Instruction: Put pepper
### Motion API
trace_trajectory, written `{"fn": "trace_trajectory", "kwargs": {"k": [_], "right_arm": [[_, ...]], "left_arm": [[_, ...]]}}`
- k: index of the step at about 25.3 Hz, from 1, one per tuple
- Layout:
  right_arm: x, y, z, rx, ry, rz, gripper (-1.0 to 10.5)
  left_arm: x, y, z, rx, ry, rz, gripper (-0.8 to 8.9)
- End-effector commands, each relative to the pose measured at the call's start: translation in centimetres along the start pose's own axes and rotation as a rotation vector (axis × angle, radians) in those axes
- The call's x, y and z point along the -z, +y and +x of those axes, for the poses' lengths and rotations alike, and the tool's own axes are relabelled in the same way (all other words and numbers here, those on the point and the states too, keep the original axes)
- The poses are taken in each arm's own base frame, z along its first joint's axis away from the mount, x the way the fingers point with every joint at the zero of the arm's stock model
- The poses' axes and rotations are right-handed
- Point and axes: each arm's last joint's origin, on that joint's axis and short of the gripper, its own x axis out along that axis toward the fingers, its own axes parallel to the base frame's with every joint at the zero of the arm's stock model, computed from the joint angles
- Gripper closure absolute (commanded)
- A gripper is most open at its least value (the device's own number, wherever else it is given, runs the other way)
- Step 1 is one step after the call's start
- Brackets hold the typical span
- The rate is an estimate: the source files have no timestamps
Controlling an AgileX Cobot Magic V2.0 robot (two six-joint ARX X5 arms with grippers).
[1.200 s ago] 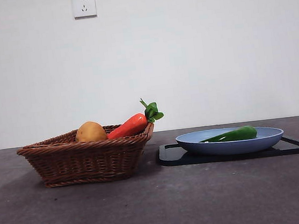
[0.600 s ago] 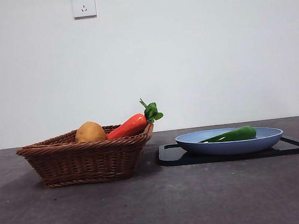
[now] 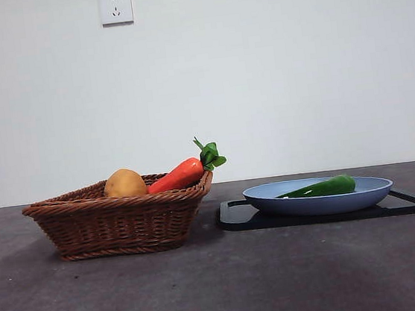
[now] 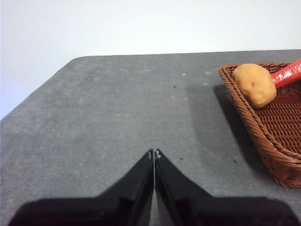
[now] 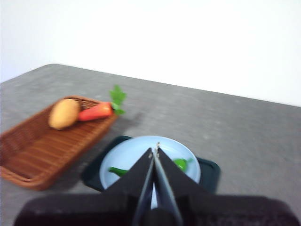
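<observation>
Two black-jawed grippers, both pressed closed on nothing. Left gripper [image 4: 154,153] hanging over bare dark grey table [image 3: 223,289], well off to the left of the brown woven wicker basket [image 3: 118,224]. Right gripper [image 5: 155,149] poised high on the near side of the shallow pale blue plate [image 3: 319,201], clear of it, tips meeting in a thin line. Neither arm visible in the front view.

Long, slim, glossy green pepper [image 3: 320,187] lying flat in the blue plate, thick end toward the right, pointed end toward the left; in the right wrist view partly hidden behind the closed jaws, one green end showing on each side. Plate resting on a flat black tray [image 3: 233,216], just right of the basket.

Round tan potato [image 3: 124,183] sitting in the basket, touching or nearly touching an orange carrot [image 3: 178,176] with a green leafy top, propped tilted over the basket's right rim. White wall socket [image 3: 116,7] high on the far wall.
</observation>
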Motion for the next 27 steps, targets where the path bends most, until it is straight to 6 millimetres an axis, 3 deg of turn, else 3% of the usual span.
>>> {"fn": "trace_trajectory", "kwargs": {"k": [1, 12, 18, 27], "right_arm": [[2.5, 0.1, 0.1, 0.044, -0.035, 0.035, 9.4], [10.9, 0.3, 0.8, 0.196, -0.016, 0.117, 9.4], [13.0, 0.4, 1.1, 0.196, 0.011, 0.141, 9.4], [14.4, 0.4, 1.3, 0.238, 0.055, 0.169, 9.4]], "left_arm": [[0.2, 0.0, 0.1, -0.003, -0.003, -0.005, 8.05], [0.2, 0.0, 0.1, -0.003, -0.003, -0.005, 8.05], [0.2, 0.0, 0.1, -0.003, -0.003, -0.005, 8.05], [0.2, 0.0, 0.1, -0.003, -0.003, -0.005, 8.05]]}}
